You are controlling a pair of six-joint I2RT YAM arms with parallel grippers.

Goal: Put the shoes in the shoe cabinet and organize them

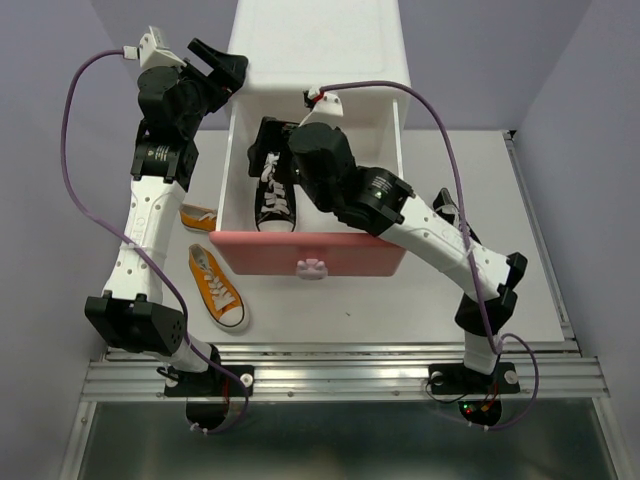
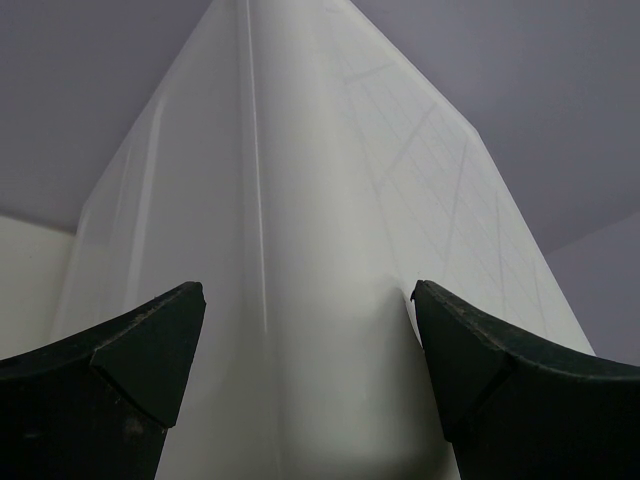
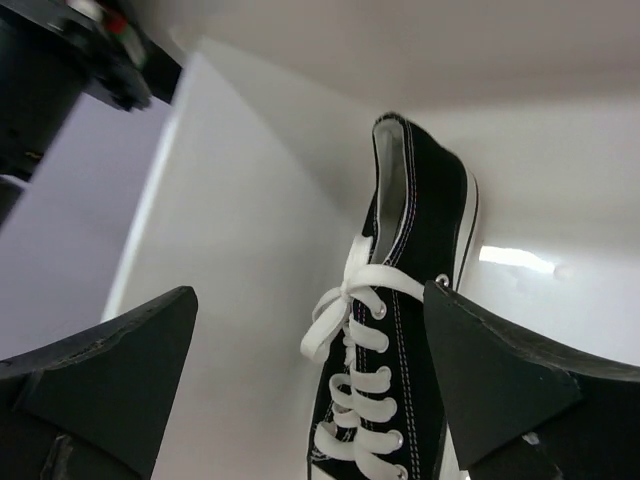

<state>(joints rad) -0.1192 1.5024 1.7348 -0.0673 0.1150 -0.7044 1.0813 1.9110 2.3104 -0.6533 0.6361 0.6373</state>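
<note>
**Right gripper (image 3: 310, 300) spread above black sneaker (image 3: 425, 230) in open drawer**

Table (image 1: 330, 315): white top, carrying every item below.

Shoe cabinet (image 1: 320, 50): white, standing at the far middle of the table.

Drawer (image 1: 350, 250): stands open toward the arm bases, pink front nearest them. From above it cannot be told which level it belongs to.

Right arm (image 1: 440, 235): reaches from the right base over the pink front and down into the drawer. Its fingers (image 3: 110, 370) stand wide apart and are not closed on anything. The black sneaker lies on the drawer floor in the left half, laces up, toe toward the pink front.

Left gripper (image 2: 308, 290): also spread wide and empty, set at the cabinet's left side with one finger to either side of a vertical corner edge. Contact with the plastic cannot be confirmed.

Orange sneakers (image 1: 215, 287): both on the table left of the drawer, outside it. One lies fully in view near the pink front's left end. The other sneaker (image 1: 197, 217) lies farther back, partly hidden by the drawer.

Bunny-shaped knob (image 1: 312, 267): pink, centred on the pink front.
</note>
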